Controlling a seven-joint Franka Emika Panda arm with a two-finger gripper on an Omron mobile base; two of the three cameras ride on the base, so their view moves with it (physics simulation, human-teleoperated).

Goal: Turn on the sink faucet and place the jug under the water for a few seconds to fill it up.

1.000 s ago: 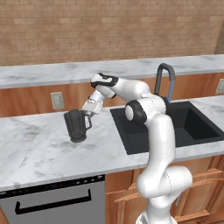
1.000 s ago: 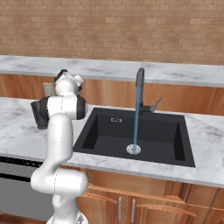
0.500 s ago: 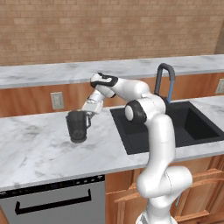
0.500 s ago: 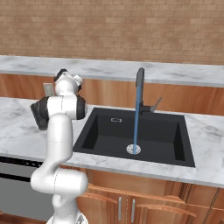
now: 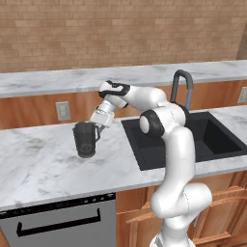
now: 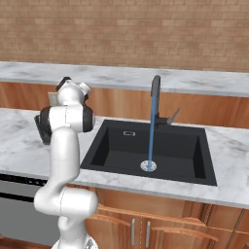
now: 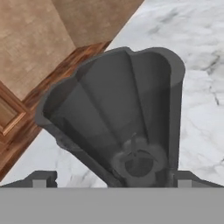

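Note:
The dark charcoal jug [image 5: 85, 140] stands upright on the white marble counter, left of the sink [image 5: 214, 140]. My gripper [image 5: 98, 125] reaches down against its right side, at the rim and loop handle. In the hand view the jug [image 7: 127, 109] sits very close, its mouth facing the camera, and the gripper [image 7: 111, 181] is open with its fingertips [image 7: 40, 181] wide apart on either side of the jug's near part. The dark gooseneck faucet [image 6: 155, 90] is running. A thin light-blue water stream [image 6: 151, 133] falls to the silver drain [image 6: 148, 166]. In the right base view my arm hides most of the jug [image 6: 41, 127].
A brick wall and a raised marble ledge [image 5: 58, 79] run behind the counter. A wall outlet [image 5: 62, 111] sits behind the jug. A dishwasher front [image 5: 58, 222] lies below the counter. The faucet's lever [image 6: 172, 116] sticks out to the right.
The hand has shifted slightly at the jug's rim. The jug stays where it was and the water keeps running.

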